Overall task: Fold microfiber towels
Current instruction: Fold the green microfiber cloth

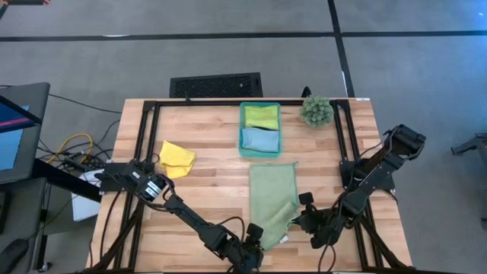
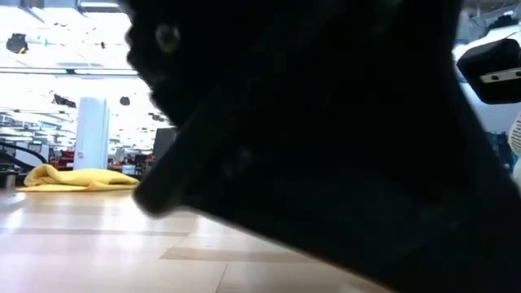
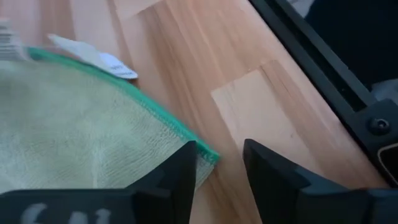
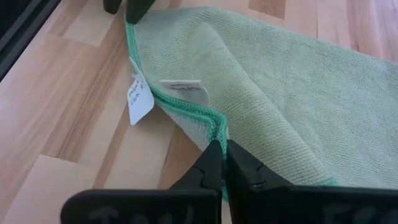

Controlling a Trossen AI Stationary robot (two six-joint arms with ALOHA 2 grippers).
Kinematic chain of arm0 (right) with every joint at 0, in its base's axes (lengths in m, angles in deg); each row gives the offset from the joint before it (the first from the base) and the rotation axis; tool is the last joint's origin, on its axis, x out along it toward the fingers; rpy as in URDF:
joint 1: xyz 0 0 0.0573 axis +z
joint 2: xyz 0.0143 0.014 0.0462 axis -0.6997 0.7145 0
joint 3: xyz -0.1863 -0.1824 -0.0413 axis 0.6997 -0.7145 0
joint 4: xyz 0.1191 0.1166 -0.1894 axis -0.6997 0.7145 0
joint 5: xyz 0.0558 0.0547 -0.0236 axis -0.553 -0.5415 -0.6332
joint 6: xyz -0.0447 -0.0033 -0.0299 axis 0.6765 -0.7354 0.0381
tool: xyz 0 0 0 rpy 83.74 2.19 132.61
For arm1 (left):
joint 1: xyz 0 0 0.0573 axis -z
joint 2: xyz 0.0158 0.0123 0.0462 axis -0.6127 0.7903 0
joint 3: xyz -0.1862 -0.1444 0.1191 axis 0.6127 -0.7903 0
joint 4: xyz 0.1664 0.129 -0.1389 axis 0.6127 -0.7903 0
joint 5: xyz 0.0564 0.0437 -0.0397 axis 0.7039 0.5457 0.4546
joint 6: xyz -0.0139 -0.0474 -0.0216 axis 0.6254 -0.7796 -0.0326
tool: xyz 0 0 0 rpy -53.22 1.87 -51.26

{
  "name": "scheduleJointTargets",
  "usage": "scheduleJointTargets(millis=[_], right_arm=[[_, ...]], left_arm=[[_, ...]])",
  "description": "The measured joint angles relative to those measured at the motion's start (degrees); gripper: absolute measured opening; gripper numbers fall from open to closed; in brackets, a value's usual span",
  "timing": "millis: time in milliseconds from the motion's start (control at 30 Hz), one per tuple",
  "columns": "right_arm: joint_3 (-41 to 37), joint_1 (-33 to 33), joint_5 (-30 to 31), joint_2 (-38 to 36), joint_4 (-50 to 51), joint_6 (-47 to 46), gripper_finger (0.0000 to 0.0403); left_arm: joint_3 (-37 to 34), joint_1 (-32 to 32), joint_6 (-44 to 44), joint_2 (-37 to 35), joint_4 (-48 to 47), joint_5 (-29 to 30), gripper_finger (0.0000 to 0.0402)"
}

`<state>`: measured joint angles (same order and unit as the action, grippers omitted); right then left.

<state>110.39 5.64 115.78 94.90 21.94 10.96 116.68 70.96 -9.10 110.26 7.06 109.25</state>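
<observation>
The pale wooden counter point(image 1: 205, 190) stands on a grey floor, with a translucent teal plastic bin point(image 1: 243, 144) at its far middle holding a lime green cloth point(image 1: 261, 116) and a light blue cloth point(image 1: 259, 139). A crumpled yellow microfiber towel point(image 1: 176, 158) lies off to the left. The pale green microfiber towel point(image 1: 273, 198) lies spread in front of the bin, its near end partly turned. This looks like the start of a fold. The right hand point(image 4: 222, 163) is pressed together, pinching the towel's green-stitched edge near a white label point(image 4: 140, 99); the left hand point(image 3: 219, 163) is spread around the neighbouring corner. Next, the left hand probably needs to close before both lift together.
</observation>
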Motion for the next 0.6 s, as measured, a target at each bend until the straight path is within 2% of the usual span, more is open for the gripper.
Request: scheduleJointTargets(millis=[200,600], right_arm=[[0.0,0.1,0.0,0.0,0.0,0.1,0.0029],[0.0,0.2,-0.2,0.0,0.1,0.2,0.0029]], left_arm=[[0.0,-0.6,2.1,0.1,1.0,-1.4,0.0126],[1.2,-0.4,2.6,-1.2,0.6,-1.2,0.017]])
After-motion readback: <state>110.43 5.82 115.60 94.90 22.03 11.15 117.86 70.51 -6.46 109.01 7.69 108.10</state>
